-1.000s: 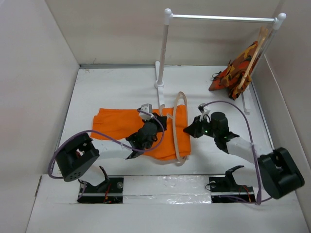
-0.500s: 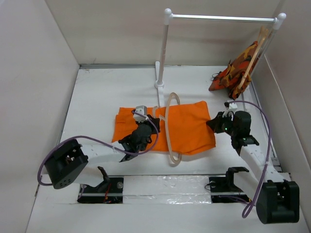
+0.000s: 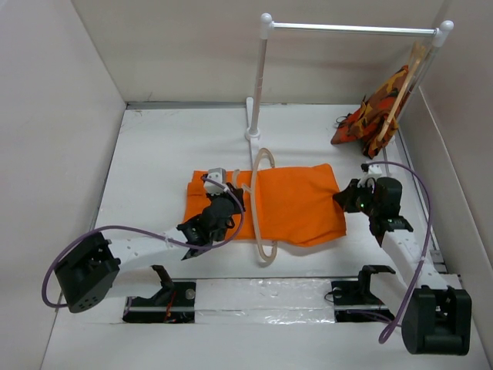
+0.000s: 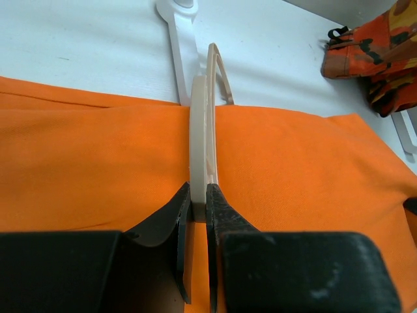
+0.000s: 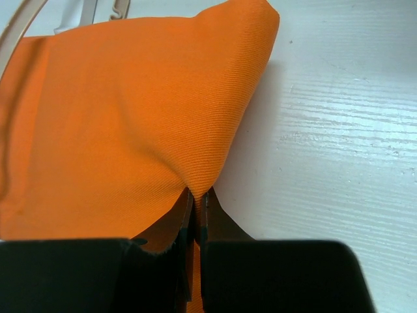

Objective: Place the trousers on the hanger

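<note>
The plain orange trousers (image 3: 296, 204) lie folded flat across the middle of the table and pass through the pale wooden hanger (image 3: 258, 208), which stands on edge over them. My left gripper (image 3: 229, 199) is shut on the hanger's hook at the cloth's left part (image 4: 91, 163). My right gripper (image 3: 344, 202) is shut on the right edge of the trousers (image 5: 130, 117), pinching a fold between its fingers (image 5: 208, 212).
A white clothes rail (image 3: 347, 29) stands at the back, its foot (image 3: 252, 123) just behind the hanger. A second wooden hanger with a camouflage garment (image 3: 377, 112) hangs at the rail's right end. White walls close in on both sides.
The trousers have been drawn rightward through the hanger and spread flatter. My right gripper moved right with the cloth edge. My left gripper and the hanger shifted left.
</note>
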`<control>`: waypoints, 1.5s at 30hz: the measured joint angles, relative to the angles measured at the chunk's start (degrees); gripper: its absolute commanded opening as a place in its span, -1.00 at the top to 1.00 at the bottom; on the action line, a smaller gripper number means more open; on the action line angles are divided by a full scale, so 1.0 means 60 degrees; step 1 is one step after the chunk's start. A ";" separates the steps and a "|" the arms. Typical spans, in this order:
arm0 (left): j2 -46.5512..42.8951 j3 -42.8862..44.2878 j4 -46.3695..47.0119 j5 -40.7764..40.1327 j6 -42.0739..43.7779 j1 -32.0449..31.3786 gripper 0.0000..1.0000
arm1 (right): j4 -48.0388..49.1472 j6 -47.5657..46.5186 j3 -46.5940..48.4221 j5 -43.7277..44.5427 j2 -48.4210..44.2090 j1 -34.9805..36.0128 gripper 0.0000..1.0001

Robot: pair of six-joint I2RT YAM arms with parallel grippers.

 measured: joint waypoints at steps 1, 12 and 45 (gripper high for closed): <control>-0.0069 0.0004 -0.0058 -0.0007 0.0000 0.0025 1.00 | 0.0000 0.0000 -0.0004 0.0000 0.0007 -0.0004 1.00; -0.0270 0.0237 -0.0306 0.0080 0.0197 0.0084 1.00 | 0.0087 -0.0004 -0.0127 -0.0073 0.0718 -0.0124 1.00; -0.0685 0.3687 -0.2255 0.0452 0.1297 -0.0393 1.00 | 0.0033 0.1519 0.2641 0.0674 -0.1373 0.4575 -0.74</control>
